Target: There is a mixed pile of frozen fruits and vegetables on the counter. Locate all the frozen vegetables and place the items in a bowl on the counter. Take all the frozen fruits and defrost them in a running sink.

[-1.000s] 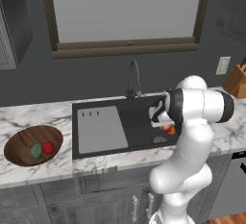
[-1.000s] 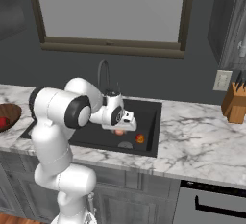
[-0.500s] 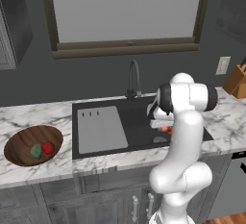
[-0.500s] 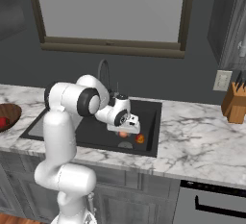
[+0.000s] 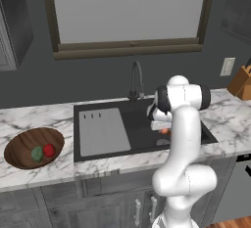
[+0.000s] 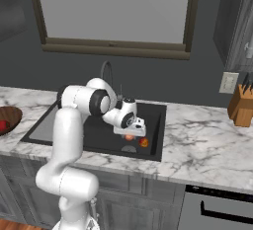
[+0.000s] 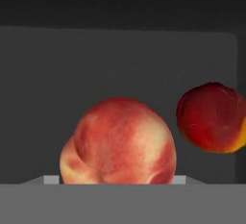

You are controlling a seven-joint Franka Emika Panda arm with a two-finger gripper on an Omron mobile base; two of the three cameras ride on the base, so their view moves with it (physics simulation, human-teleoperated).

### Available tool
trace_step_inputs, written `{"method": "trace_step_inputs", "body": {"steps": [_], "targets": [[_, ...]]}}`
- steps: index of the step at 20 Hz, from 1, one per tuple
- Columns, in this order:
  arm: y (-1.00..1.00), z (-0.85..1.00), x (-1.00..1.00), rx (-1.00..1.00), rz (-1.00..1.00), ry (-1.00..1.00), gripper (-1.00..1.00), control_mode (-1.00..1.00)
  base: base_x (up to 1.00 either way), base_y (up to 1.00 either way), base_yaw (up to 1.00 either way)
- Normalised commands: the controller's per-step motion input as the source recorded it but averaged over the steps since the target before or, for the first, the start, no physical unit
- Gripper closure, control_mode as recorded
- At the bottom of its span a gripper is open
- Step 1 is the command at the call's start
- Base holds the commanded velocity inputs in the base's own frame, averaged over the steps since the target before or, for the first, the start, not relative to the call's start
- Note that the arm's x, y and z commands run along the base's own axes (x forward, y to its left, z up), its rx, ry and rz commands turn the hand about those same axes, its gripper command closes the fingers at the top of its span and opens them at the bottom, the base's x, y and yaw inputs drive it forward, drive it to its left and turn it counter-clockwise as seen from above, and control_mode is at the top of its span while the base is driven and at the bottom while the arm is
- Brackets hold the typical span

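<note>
My gripper [image 6: 129, 133] hangs low inside the black sink [image 6: 99, 130], shut on a pinkish-red peach [image 6: 129, 137]. In the hand view that peach [image 7: 120, 143] sits right at the jaws and hides the fingertips. A second fruit, orange with a red blush [image 7: 211, 117], lies on the basin floor just right of it [image 6: 144, 142]. In the left base view the gripper [image 5: 163, 128] and a bit of the peach [image 5: 165, 131] show behind my forearm. The wooden bowl [image 5: 19, 148] on the left counter holds a green lump [image 5: 37, 154] and a red round item [image 5: 48, 150].
A dark curved faucet [image 5: 137, 75] rises behind the basin, and a pale ribbed panel [image 5: 103, 131] covers its left part. A knife block [image 6: 242, 106] stands on the marble counter [image 6: 207, 145] at the far right, below a wall outlet [image 6: 228, 82].
The arm has folded in and carried the peach lower into the right part of the basin, close to the orange fruit. The orange fruit and the bowl's contents stayed put.
</note>
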Motion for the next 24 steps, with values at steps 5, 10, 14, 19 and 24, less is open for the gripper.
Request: {"method": "trace_step_inputs", "body": {"steps": [5,10,14,19,24], "targets": [[-0.02,-0.30,0.42,0.00,0.00,0.05,1.00,-1.00,0.00,0.00,0.00],[-0.01,-0.34,0.29,-0.02,0.00,0.09,1.00,-1.00,0.00,0.00,0.00],[0.00,-0.38,0.11,-0.02,0.00,0.12,1.00,-1.00,0.00,0.00,0.00],[0.02,-0.28,0.05,0.00,0.00,0.05,1.00,-1.00,0.00,0.00,0.00],[0.00,-0.29,0.02,0.03,0.00,0.02,1.00,-1.00,0.00,0.00,0.00]]}}
